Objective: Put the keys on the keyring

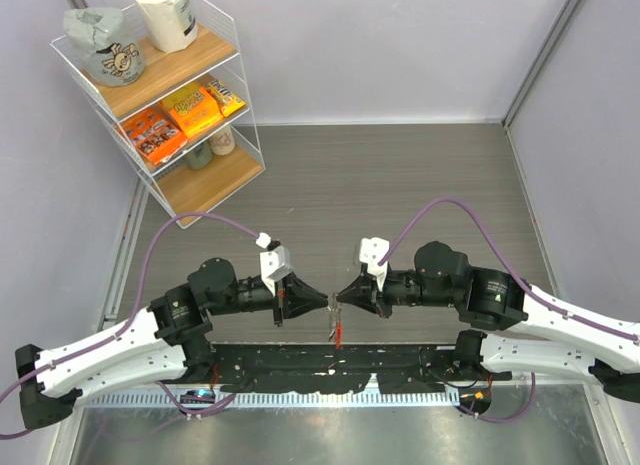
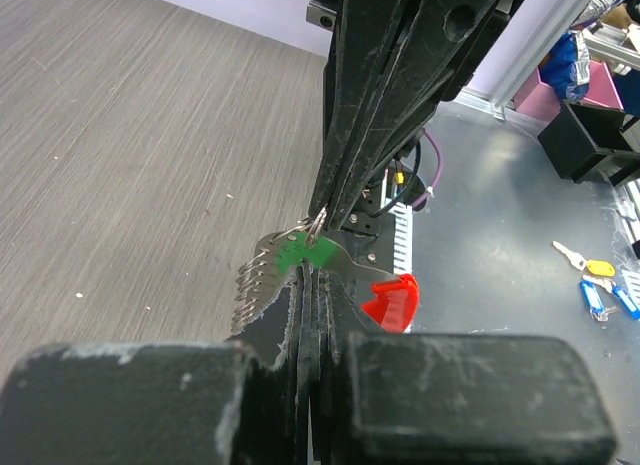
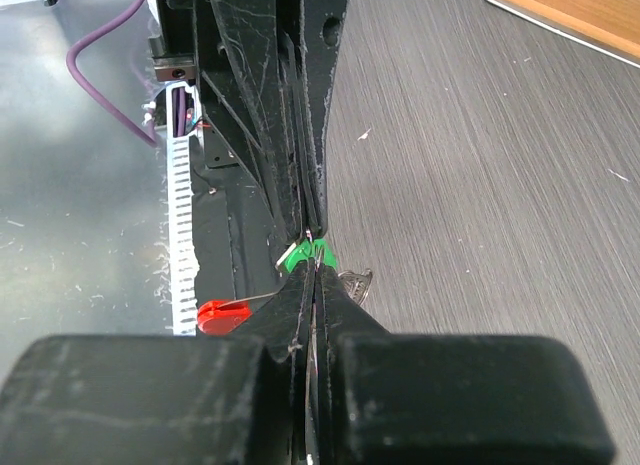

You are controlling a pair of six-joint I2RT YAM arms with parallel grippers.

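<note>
Both arms reach in toward each other, tips meeting nose to nose over the near edge of the table (image 1: 420,185), just above the black strip in front of the bases.

left gripper (image 2: 309,285): jaws closed right down, no gap I can see. They pinch the green key (image 2: 303,253) by its head; green shows on both sides of the tips in the left wrist cam.

right gripper (image 3: 315,273): also closed tight. Its tips come in from the opposite side and end at a thin silver loop just above the green head. I read that as a pinch on the keyring (image 2: 392,300), but contact is mostly hidden by the fingers, so low confidence.

Keyring posn: in the air btwn the two tips, not on the table. The red arc hangs just below and to one side of the green head, joined by a flat silver metal piece. The silvery chain-like part fans out on the other side of the head. From the top cam I see a small red bit and silvery metal pieces dangling under the meeting point.

Can't tell whether the key is threaded on the ring or only held against it.

Other: loose keys w/ yellow and blue tags (image 2: 598,277) lie on the metal surface, well apart from the grippers. Wire shelf w/ snack packs (image 1: 160,95) sits at the far left corner.
</note>
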